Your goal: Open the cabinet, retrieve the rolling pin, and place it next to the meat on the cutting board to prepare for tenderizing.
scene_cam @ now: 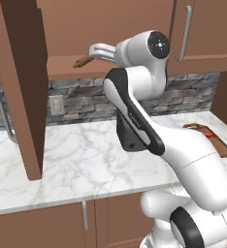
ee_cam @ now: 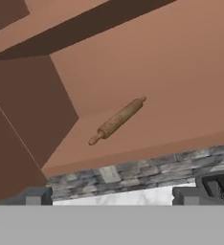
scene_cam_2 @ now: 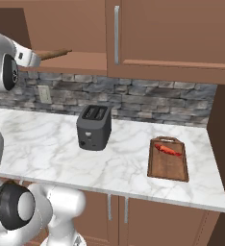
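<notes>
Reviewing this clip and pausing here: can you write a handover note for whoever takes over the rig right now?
Gripper: open, holding nothing, raised in front of the open cabinet.
Rolling pin: lying on the cabinet shelf, untouched.
Cutting board: on the counter, to the right of the toaster, with the meat lying near its far end.
Done: cabinet door swung open.
Left: reach in, grasp the pin, carry it over and set it beside the meat on the board.
</notes>
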